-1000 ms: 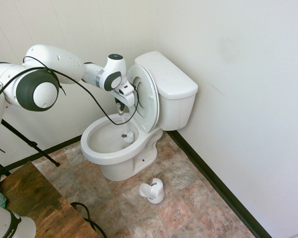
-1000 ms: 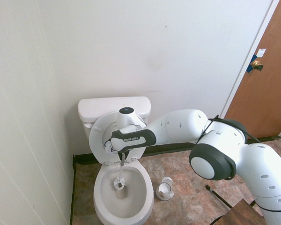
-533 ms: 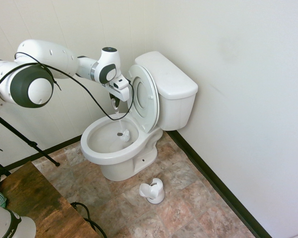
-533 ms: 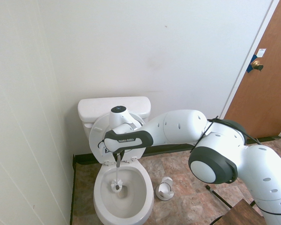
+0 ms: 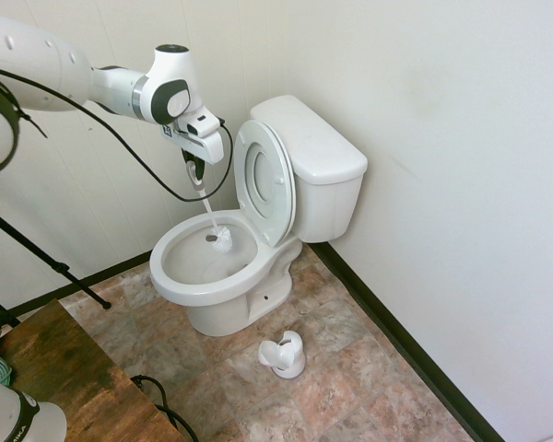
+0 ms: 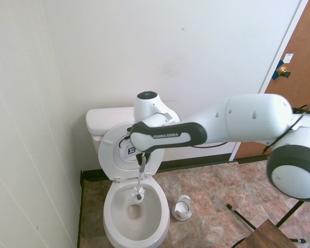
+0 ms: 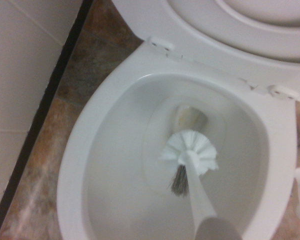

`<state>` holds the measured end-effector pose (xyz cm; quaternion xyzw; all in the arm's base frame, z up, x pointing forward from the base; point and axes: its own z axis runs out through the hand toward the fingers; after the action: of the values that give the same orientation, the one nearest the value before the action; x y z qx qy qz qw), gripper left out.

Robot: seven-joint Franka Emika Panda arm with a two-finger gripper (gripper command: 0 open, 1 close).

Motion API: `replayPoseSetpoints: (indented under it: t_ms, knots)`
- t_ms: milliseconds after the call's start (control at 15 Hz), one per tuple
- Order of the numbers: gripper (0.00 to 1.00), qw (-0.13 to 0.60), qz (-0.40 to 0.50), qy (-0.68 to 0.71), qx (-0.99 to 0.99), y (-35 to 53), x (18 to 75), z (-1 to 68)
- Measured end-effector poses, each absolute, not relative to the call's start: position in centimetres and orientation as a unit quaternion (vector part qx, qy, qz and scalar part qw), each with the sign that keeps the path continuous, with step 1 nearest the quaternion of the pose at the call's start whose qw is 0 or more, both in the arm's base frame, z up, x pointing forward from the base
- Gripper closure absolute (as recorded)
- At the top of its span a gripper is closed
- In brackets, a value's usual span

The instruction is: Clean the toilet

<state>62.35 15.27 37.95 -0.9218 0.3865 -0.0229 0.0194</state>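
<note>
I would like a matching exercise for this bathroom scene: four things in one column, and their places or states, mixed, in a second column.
Things:
1. toilet brush
2. seat
3. brush holder
4. gripper

States:
a. raised, leaning against the tank
b. on the floor beside the toilet
c. shut on the handle, above the bowl
d. hanging with its head inside the bowl

Pairs: 1-d, 2-a, 3-b, 4-c

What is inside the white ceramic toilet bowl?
A white toilet brush hangs in the white ceramic toilet bowl, held by the gripper. The brush partly covers the drain opening.
</note>
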Motion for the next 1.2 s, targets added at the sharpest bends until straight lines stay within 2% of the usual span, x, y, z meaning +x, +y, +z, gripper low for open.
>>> replayPoseSetpoints:
  t_ms: [200,400,733,1200]
  knots:
    - [1.0,0.034,-0.04,0.403,-0.914,11.1,59.1,44.4]
    - [1.0,0.037,-0.049,0.438,-0.897,5.8,57.2,46.7]
    - [1.0,0.023,-0.054,0.496,-0.866,-2.7,57.6,45.3]
    - [1.0,-0.002,-0.022,0.536,-0.844,-10.4,57.3,38.6]
